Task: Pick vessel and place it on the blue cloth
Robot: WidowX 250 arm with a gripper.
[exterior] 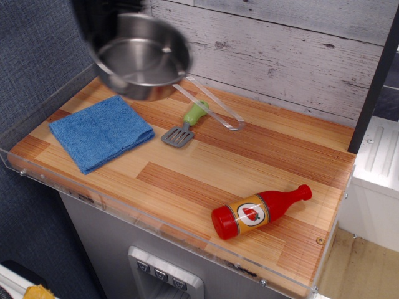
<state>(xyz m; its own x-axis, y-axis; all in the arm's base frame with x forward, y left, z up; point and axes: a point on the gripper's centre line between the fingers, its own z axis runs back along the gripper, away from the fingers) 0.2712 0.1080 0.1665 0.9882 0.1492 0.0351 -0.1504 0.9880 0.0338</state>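
The vessel [142, 57], a round shiny steel pan, hangs blurred in the air above the back left of the counter. Its wire loop handle [215, 111] trails down to the right over the spatula. My gripper [101, 36] shows as a dark blurred shape at the pan's far left rim and is shut on that rim. The blue cloth [101, 132] lies folded flat on the counter's left side, just in front of and below the pan. The pan does not touch the cloth.
A grey spatula with a green handle [186, 124] lies right of the cloth. A red ketchup bottle [259, 212] lies on its side at the front right. Clear acrylic walls [56, 180] edge the counter; a dark post [374, 81] stands at the right.
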